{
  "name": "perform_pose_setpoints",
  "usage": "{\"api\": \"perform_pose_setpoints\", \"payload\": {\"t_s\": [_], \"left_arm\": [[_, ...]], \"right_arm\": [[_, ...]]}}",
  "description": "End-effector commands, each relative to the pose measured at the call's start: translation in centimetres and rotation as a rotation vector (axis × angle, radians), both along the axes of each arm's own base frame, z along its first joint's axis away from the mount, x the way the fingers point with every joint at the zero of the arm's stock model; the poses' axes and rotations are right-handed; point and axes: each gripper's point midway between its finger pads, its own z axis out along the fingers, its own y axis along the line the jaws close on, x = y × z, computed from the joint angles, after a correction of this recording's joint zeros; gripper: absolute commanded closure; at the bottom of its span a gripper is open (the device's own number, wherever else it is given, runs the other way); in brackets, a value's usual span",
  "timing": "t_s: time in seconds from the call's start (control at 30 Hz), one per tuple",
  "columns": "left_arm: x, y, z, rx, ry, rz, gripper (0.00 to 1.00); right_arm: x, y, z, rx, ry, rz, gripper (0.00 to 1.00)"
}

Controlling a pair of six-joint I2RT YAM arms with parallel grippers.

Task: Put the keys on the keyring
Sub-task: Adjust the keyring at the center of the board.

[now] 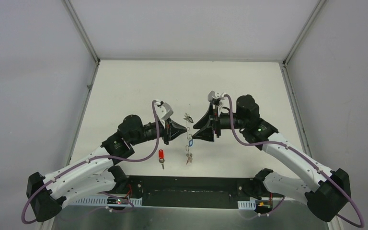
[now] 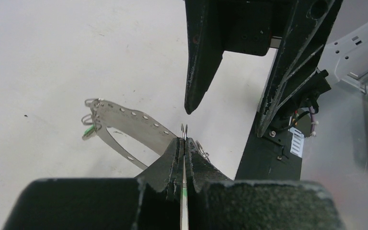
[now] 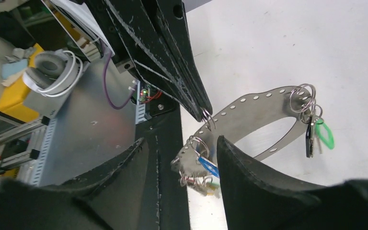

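On the counter (image 1: 124, 96), left of the arms' meeting point, a red-headed key (image 1: 161, 155) lies flat and alone, near the left arm but apart from it. Just right of it and raised above the surface, the left gripper (image 2: 184, 141) is pressed together on a thin silver ring seen edge-on (image 2: 184, 191). This small ring (image 3: 208, 119) meets the perforated band of the keyring (image 3: 249, 108). The keyring hangs in the air between the two arms, off the counter. A green-headed key (image 3: 324, 134) dangles from rings at its far end and a blue tag (image 3: 208, 166) from its near end. On the right, the right gripper (image 3: 182, 140) has its jaws apart, one on each side of the keyring's near end. Whether they touch it cannot be told.
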Motion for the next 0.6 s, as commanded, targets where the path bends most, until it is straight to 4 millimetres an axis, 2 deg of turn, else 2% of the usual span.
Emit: {"api": "perform_pose_setpoints", "payload": {"t_s": [0.0, 0.3, 0.57], "left_arm": [[-0.3, -0.4, 3.9, -0.052, -0.114, -0.041, 1.00], [0.3, -1.2, 4.9, -0.050, -0.101, -0.038, 1.00], [0.7, -2.2, 5.1, -0.049, -0.064, -0.027, 1.00]], "right_arm": [[-0.3, 0.6, 2.5, 0.057, 0.047, 0.052, 0.44], [-0.5, 0.9, 0.5, 0.025, 0.107, 0.084, 0.47], [1.2, 0.6, -2.1, -0.076, 0.126, -0.037, 0.39]]}}
